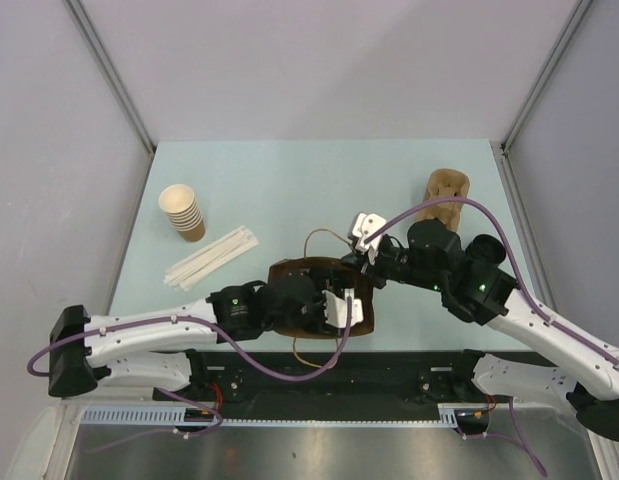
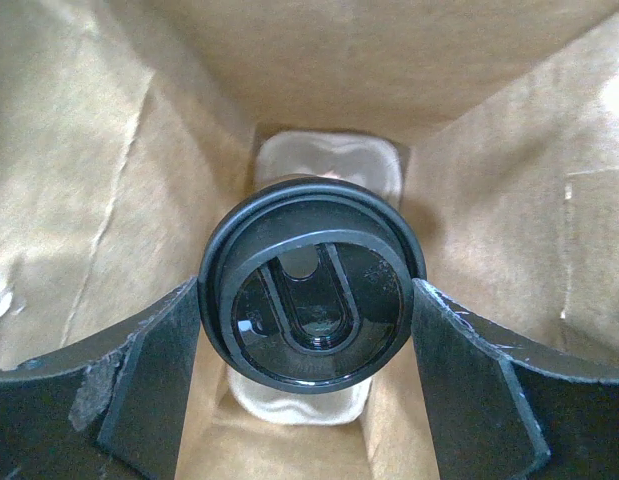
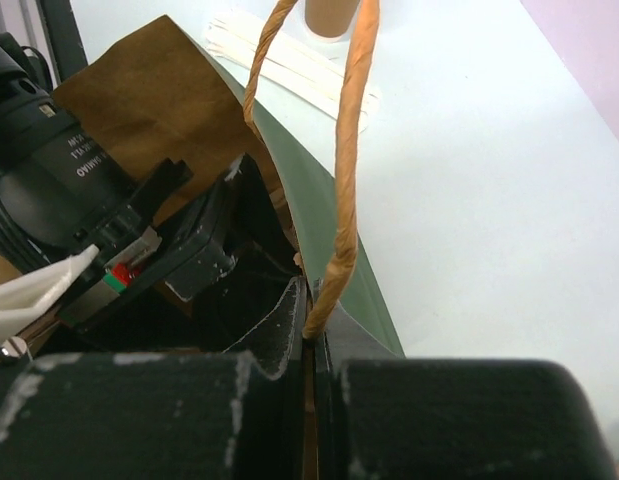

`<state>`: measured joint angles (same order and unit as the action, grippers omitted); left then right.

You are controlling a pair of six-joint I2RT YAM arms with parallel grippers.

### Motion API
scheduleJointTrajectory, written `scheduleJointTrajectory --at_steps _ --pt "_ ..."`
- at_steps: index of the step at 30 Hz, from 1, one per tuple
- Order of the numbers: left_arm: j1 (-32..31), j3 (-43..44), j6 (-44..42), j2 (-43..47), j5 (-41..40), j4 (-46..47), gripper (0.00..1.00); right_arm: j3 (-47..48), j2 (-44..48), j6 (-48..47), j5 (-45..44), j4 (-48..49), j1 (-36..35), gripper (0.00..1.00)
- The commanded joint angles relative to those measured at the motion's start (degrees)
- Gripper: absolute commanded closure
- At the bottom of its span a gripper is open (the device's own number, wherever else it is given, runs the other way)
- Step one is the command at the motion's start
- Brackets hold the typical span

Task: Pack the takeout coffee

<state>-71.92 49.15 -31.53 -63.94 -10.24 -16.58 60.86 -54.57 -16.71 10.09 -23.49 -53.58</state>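
The takeout coffee (image 2: 311,290), a cup with a round black lid, is held by my left gripper inside the paper bag (image 2: 89,200), above a pale moulded piece (image 2: 329,160) at the bag's bottom. My left gripper (image 2: 307,300) reaches into the bag (image 1: 289,270) from above, and both fingers (image 2: 154,380) touch the lid's sides. My right gripper (image 3: 309,320) is shut on the bag's rim, where a twisted paper handle (image 3: 347,150) enters the jaws. The bag's outside is green (image 3: 319,200). In the top view the left gripper (image 1: 339,305) is in the bag mouth and the right gripper (image 1: 367,262) is at its right rim.
A stack of lidless paper cups (image 1: 182,212) stands at the back left. Pale flat sticks (image 1: 211,258) lie beside it. A brown pulp cup carrier (image 1: 447,192) lies at the back right. The bag's second handle (image 1: 324,236) sticks out toward the back.
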Motion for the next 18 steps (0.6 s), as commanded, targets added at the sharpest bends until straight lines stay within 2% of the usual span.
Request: scheduleJointTrajectory --at_steps 1,18 --pt "-1.0 -1.0 -0.2 -1.0 -0.6 3.9 0.92 -0.5 2.0 -1.2 1.5 5.6 -0.3 1.0" --pt "-1.1 -4.0 -2.2 -6.2 -4.7 10.9 0.94 -0.9 1.7 0.7 3.1 5.7 -0.5 1.0"
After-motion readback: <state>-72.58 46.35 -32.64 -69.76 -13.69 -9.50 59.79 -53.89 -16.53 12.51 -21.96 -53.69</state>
